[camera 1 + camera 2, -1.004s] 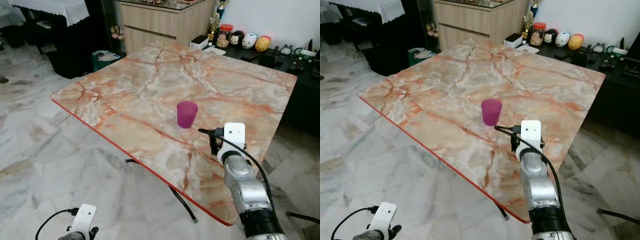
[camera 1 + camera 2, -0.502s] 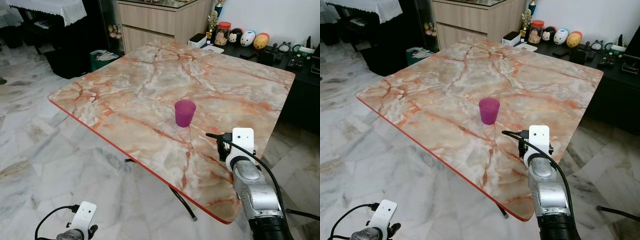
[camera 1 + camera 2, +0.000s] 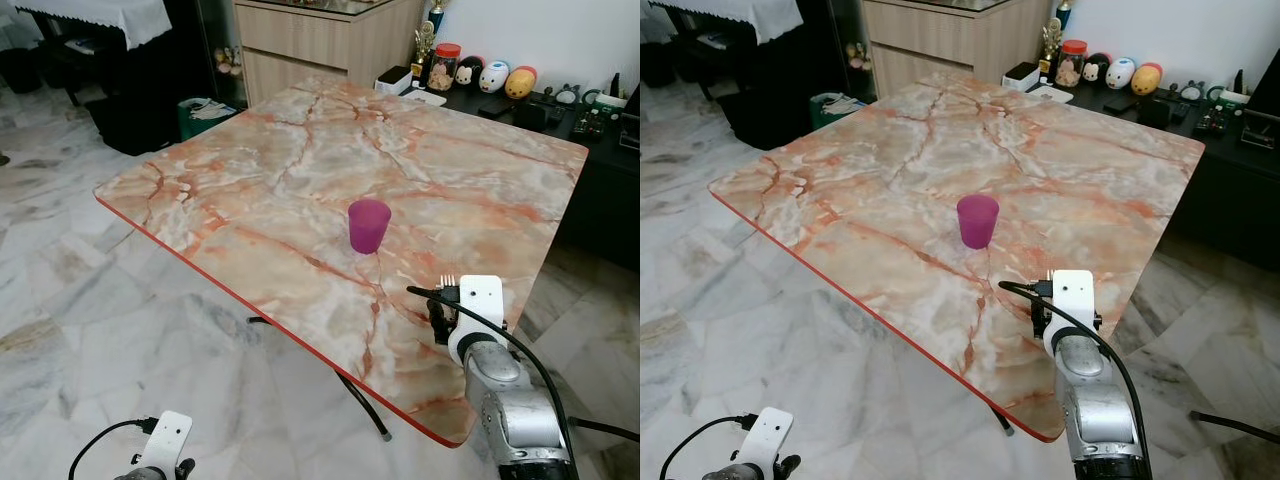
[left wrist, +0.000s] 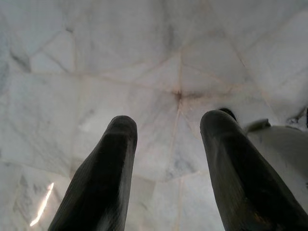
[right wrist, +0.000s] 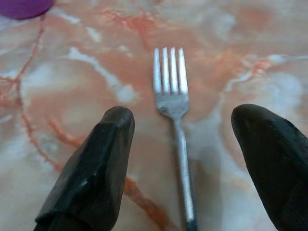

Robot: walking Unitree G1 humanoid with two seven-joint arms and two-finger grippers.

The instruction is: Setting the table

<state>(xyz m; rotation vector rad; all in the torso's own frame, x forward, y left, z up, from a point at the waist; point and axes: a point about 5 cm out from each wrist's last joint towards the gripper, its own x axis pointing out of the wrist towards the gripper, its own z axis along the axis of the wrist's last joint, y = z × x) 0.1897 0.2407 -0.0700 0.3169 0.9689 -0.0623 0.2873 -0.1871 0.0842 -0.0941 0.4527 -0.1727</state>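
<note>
1 silver metal fork (image 5: 173, 118) flat on the orange-veined marble table (image 3: 300, 170) near its front edge, in front of the purple plastic cup (image 3: 368, 225), between the right gripper's (image 5: 180, 159) wide-spread, empty fingers; broad bare tabletop beyond.

Readable text: none can be made out in any view.
Jar and round figures (image 3: 497, 78) on the dark sideboard past the table's far edge: too small for any label to be read.
Table (image 3: 300, 150): marble veining only, no print.
Purple cup (image 3: 368, 225): plain, no marking.
</note>
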